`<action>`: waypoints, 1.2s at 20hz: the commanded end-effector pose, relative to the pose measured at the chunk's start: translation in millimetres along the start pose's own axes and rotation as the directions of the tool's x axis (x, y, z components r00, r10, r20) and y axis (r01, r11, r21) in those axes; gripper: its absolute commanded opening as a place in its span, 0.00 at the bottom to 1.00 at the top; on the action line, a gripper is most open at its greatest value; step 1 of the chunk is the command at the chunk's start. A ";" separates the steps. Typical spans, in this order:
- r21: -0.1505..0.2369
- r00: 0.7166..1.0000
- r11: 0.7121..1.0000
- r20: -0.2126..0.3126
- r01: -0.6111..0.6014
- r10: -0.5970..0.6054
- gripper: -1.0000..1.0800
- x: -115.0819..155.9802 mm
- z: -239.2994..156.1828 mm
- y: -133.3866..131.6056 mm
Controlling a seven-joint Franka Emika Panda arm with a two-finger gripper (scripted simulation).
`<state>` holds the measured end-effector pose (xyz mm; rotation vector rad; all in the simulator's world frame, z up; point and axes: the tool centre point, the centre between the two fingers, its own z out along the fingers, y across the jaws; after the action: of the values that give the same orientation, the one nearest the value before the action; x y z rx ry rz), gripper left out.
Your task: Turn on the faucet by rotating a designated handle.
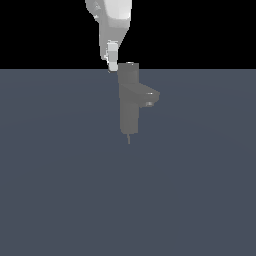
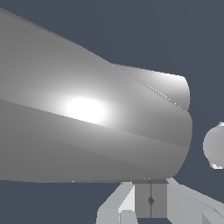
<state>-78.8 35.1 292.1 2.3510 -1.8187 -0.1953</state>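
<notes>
The grey faucet (image 1: 128, 102) stands upright on the floor in the exterior view, its stubby spout (image 1: 150, 95) pointing to the exterior view's right. A lighter cap of the handle (image 1: 131, 64) shows at the very top of the body; the lever bar itself I cannot make out. My white gripper (image 1: 113, 64) hangs just off the top corner of the faucet on the exterior view's left, fingers together with nothing between them. In the wrist view a large shiny grey part of the faucet (image 2: 87, 122) fills most of the picture, close beyond the joined fingers of the gripper (image 2: 151, 200).
A flat blue-grey floor (image 1: 60, 190) spreads around the faucet. A thin dark stub (image 1: 129, 139) pokes out below the faucet body. A rounded grey piece (image 2: 215, 146) shows at the edge of the wrist view.
</notes>
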 end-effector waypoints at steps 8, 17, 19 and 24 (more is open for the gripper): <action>0.006 1.000 1.000 0.001 -0.016 0.016 0.00 61.1 -2.7 4.6; 0.011 1.000 1.000 0.002 -0.021 0.021 0.00 109.6 -4.7 7.7; 0.011 1.000 1.000 0.002 -0.022 0.022 0.00 114.7 -5.0 8.1; 0.002 1.000 1.000 0.002 0.006 -0.006 0.00 102.8 -1.5 -3.0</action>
<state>-54.4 -60.2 293.3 2.3583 -1.8102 -0.2017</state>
